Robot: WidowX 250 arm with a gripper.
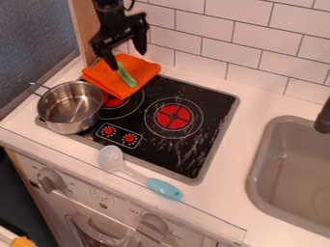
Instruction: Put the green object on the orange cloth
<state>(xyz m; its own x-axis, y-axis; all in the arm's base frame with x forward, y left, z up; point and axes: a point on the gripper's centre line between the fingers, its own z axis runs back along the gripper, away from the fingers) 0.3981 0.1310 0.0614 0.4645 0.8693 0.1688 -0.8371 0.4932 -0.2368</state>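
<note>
Camera view: white wall tiles [238, 37] back a pale counter [235, 193] with a black stovetop [216, 103] and grey sink [258, 166]. The slim, pale-edged green object [128, 77] lies on the orange cloth [103, 77], near the gripper [126, 58], its fingers apart.

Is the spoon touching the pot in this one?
Apart: the camera view shows a strip of the stove between the pot and the bowl of the spoon.

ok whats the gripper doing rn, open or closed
Gripper: open, its fingers spread apart and gripping nothing, over the orange cloth where the green object lies.
</note>
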